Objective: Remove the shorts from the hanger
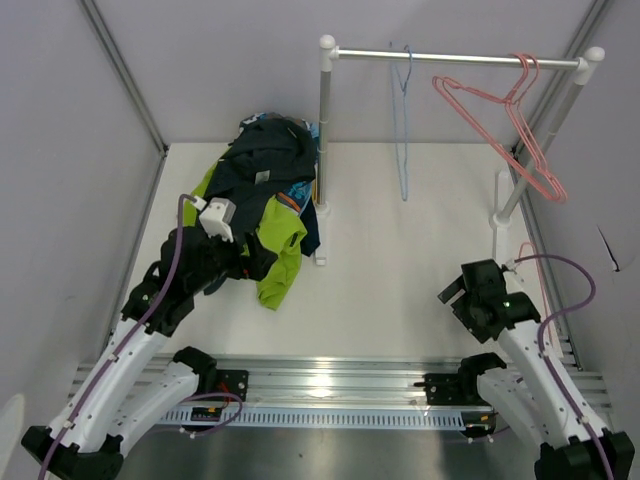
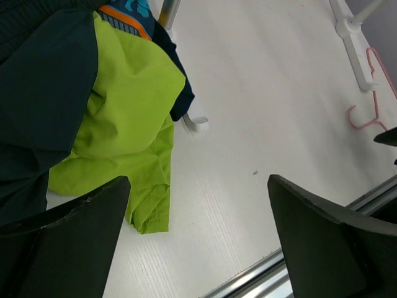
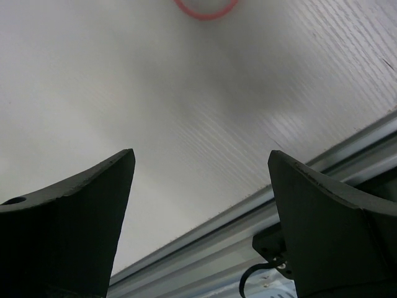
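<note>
The shorts lie in one heap on the white counter (image 1: pixel 400 260), at the foot of the left post of a white clothes rack (image 1: pixel 324 120). A lime green pair (image 1: pixel 280 255) is spread at the near edge of the heap. Dark fabric (image 1: pixel 262 160), navy or charcoal, covers its far part; how many pairs are in it I cannot tell. A small piece patterned in orange and teal (image 1: pixel 295 196) shows between them, beside the post.

The left jaws stand wide apart and hold nothing. They hover well above the counter, and the lime green pair lies just ahead of them and to their left, its hem reaching to the left finger (image 2: pixel 68 242). The dark fabric is further to their left.

The right jaws are also apart with nothing between them, above bare counter close to the metal rail (image 1: pixel 330 375). A thin light blue hanger (image 1: pixel 403 150) and pink plastic hangers (image 1: pixel 550 190) hang from the silver rod (image 1: pixel 460 57), well ahead of both jaws.
</note>
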Controlling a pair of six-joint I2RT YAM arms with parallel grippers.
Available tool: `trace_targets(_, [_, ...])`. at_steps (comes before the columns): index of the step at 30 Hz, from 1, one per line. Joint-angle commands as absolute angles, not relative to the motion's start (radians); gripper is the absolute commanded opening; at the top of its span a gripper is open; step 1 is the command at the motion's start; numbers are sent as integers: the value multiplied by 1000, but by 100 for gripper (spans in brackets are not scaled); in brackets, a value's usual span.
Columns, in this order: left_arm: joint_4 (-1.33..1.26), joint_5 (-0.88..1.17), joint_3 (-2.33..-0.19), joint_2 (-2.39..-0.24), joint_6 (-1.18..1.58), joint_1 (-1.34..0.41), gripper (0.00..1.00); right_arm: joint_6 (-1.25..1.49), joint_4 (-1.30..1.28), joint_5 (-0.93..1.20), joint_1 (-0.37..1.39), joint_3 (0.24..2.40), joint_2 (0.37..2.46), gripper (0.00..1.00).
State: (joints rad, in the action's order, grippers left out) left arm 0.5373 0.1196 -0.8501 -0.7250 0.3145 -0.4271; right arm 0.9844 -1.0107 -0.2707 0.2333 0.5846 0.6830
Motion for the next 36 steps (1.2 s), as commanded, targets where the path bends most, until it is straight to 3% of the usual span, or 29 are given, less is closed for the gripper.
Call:
trace_targets(1, [531, 129, -782, -709, 331, -437, 99, 983, -835, -282, 227, 577, 811, 94])
trace_targets(8, [517, 124, -770, -675, 324, -449, 99, 910, -694, -345, 186, 655, 1043, 90])
trace_targets(18, [502, 170, -764, -678, 319, -462, 99, 804, -585, -339, 55, 758, 1210, 82])
trace_targets(36, [505, 155, -764, -677, 318, -462, 99, 798, -436, -262, 11, 601, 1250, 59])
